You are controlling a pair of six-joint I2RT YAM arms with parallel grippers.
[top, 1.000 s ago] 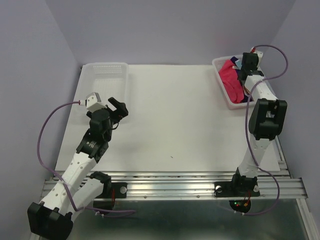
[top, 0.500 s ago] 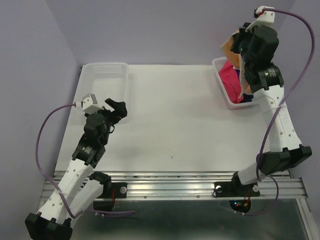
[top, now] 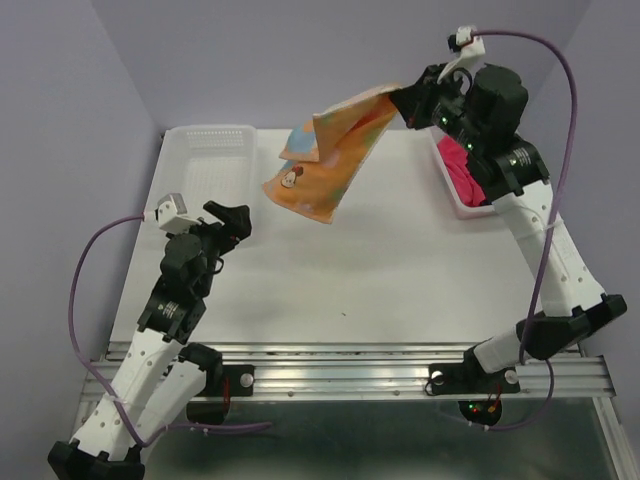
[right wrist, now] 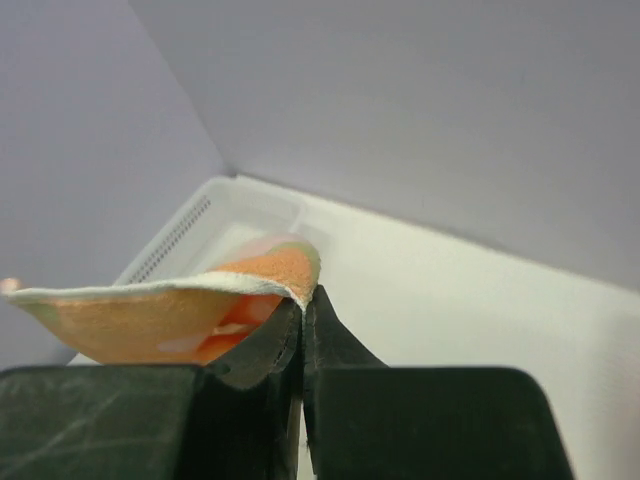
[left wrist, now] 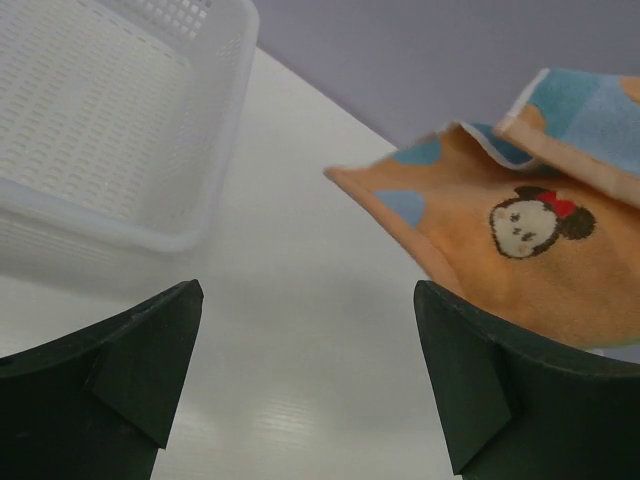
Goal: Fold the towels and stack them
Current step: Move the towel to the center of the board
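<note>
I had the right gripper (top: 408,104) clamped on a towel (top: 325,165) corner so it hung clear; the left gripper (top: 232,216) stood agape, ready.

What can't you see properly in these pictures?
- Top view: the right arm covers much of the right basket. Apart from the pink towel, I cannot tell what is inside.
- Left wrist view: the orange towel is cut off by the right edge.
- Right wrist view: the towel shows only part of its orange face above the right gripper, so its pattern is hidden.
</note>
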